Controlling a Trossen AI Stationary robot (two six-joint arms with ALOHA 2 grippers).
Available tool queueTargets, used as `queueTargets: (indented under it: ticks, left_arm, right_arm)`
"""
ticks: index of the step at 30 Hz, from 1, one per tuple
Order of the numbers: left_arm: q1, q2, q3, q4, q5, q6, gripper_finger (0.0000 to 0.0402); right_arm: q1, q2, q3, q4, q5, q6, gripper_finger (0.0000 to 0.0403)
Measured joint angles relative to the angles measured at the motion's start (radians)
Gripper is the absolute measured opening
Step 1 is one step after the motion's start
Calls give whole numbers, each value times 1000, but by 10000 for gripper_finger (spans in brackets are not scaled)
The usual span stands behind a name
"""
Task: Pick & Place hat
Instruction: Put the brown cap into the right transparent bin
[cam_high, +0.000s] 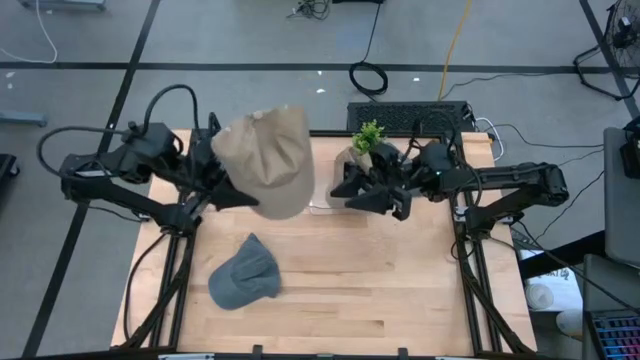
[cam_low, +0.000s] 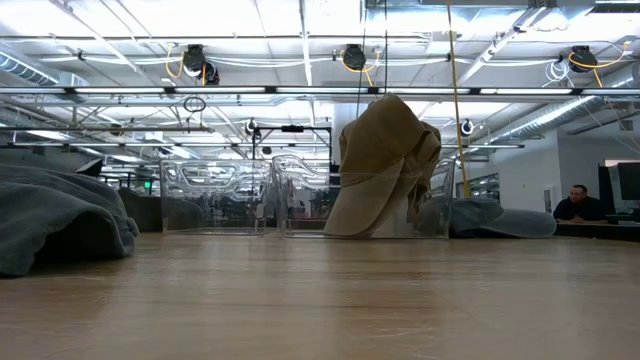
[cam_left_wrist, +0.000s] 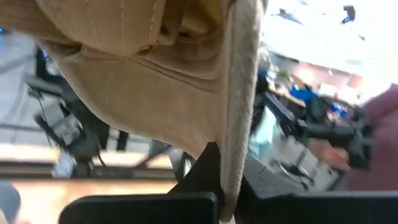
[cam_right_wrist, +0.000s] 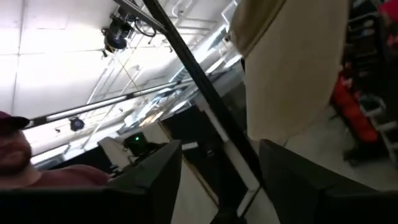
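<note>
A tan hat (cam_high: 268, 158) hangs in the air over the table's far half, with my left gripper (cam_high: 243, 196) shut on it. In the low view this hat is out of sight. My right gripper (cam_high: 342, 190) stands open just right of the hat, nothing between its fingers (cam_right_wrist: 155, 177); the tan cloth (cam_right_wrist: 292, 68) shows beyond them. A grey hat (cam_high: 245, 272) lies flat on the table toward the near left, also seen in the low view (cam_low: 60, 215). My left gripper pinches the tan hat's brim (cam_left_wrist: 235, 155) between its two fingers, at the brim's edge. The fingers come level from the table's left. The hat is lifted clear of the table, its crown (cam_left_wrist: 124, 74) bulging to one side of the brim.
A small potted plant (cam_high: 368, 135) stands at the far edge, behind my right gripper. Clear plastic boxes (cam_low: 220, 195) show at the table's far side in the low view. A person (cam_low: 578, 205) sits beyond the table. Bare wood (cam_high: 400, 290) lies at the near right.
</note>
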Motion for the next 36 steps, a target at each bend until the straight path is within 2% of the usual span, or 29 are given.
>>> queueTargets:
  ticks: [8,18,24,28,36]
  left_arm:
    - [-29,-66,0,-246,38,15,8]
    - [-33,-140,0,-564,11,121,8]
    - [-33,-168,0,-664,26,250,8]
    - [-33,-152,0,-678,36,277,8]
    - [-33,-37,0,-695,38,340,8]
  right_arm:
    - [-17,-26,0,-161,2,41,197]
    - [-17,-38,-1,-286,243,-123,165]
    - [-17,-38,-1,-283,375,-182,149]
    - [-27,-41,28,-306,413,-203,152]
    - [-51,-43,244,-685,412,-303,152]
